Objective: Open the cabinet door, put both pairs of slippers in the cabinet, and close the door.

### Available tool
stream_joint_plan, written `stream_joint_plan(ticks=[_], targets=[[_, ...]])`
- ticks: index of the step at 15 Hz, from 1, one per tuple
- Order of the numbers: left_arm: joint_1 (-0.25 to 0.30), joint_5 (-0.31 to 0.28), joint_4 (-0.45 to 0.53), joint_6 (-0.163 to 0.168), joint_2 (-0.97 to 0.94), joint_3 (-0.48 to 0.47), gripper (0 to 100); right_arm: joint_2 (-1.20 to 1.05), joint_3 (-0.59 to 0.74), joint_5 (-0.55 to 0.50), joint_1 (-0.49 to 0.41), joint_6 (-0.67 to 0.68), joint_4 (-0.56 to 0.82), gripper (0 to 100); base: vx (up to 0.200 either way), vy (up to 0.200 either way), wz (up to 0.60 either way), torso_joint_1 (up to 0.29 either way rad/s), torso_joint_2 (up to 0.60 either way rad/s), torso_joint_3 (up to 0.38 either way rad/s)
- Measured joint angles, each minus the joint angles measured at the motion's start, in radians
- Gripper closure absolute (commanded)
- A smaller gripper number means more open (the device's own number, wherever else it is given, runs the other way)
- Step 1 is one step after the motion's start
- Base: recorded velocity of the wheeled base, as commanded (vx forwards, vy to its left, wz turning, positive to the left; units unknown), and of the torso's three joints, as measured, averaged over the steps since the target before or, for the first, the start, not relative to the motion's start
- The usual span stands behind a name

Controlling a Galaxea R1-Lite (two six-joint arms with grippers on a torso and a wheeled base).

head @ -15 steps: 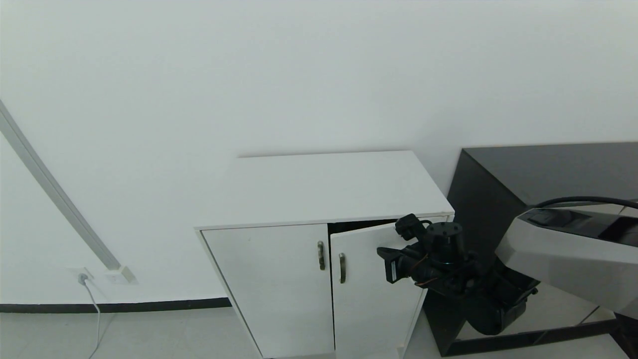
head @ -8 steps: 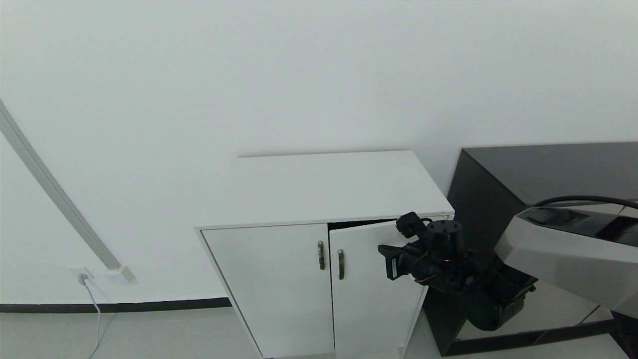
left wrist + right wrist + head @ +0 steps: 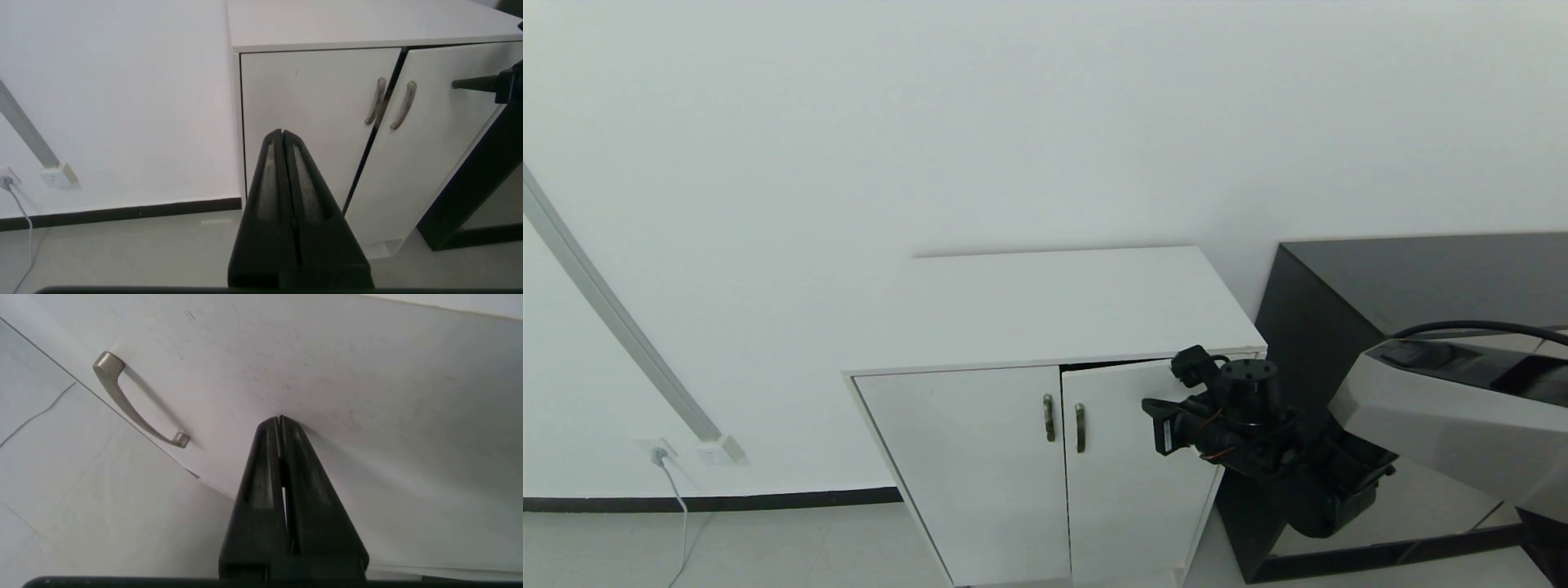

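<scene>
Over the last second the right door (image 3: 1131, 490) of the cabinet (image 3: 1054, 310) has swung inward. The dark wedge along its top edge has thinned to a sliver, and its handle (image 3: 1079, 427) has drawn in just beside the left door's handle (image 3: 1049, 418). The right gripper (image 3: 282, 423) has followed it in, jaws pressed together with nothing between them, the tip touching the door's flat face well to the hinge side of the handle. Judgement: this is the closing push, nearly finished, and the door reads as not quite flush at the top. Whether the slippers are inside cannot be told. The right door stands upright, long axis vertical, its face turned toward the robot. It is hinged at the cabinet's right edge beside the black unit (image 3: 1421, 278), with the free edge at the centre seam. Its handle also runs vertically. The left door (image 3: 964, 465) sits shut. The left gripper (image 3: 282, 143) hangs well back from the cabinet, pointed at the left door, jaws closed on nothing.
</scene>
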Motion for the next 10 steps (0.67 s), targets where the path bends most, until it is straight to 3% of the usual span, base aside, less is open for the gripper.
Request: stream_joint_plan(ticks=[10], targets=[[0.000,0.000,0.000,0.000,0.000,0.000,100,0.014,-0.027,-0.015,0.000,0.000,0.001,100,0.000,0.000,0.00,0.000,0.00,0.000]])
